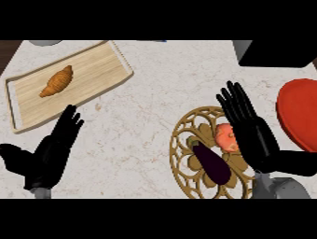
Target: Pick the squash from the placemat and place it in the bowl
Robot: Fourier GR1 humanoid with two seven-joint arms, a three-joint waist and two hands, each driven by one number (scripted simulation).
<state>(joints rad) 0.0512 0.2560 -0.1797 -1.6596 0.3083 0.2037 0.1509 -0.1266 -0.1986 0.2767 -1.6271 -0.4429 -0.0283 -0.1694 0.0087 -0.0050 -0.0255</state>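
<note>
An orange-red squash (pixel 224 136) lies on a round, gold, openwork placemat (pixel 183 140) at the lower middle right. A dark purple eggplant (pixel 212 163) lies beside it on the same mat, nearer the front. My right hand (pixel 252 133) is open with straight fingers pointing away, hovering at the squash's right side and hiding part of it. The red bowl (pixel 310 114) stands at the right edge, just beyond that hand. At the lower left, away from the mat, my left hand (pixel 50 151) is open and holds nothing.
A wooden tray (pixel 92 60) with a croissant (pixel 57 81) lies at the back left. A black box (pixel 285 52) stands at the back right, behind the bowl. A grey object (pixel 45 43) peeks in at the top left. The counter is pale marble.
</note>
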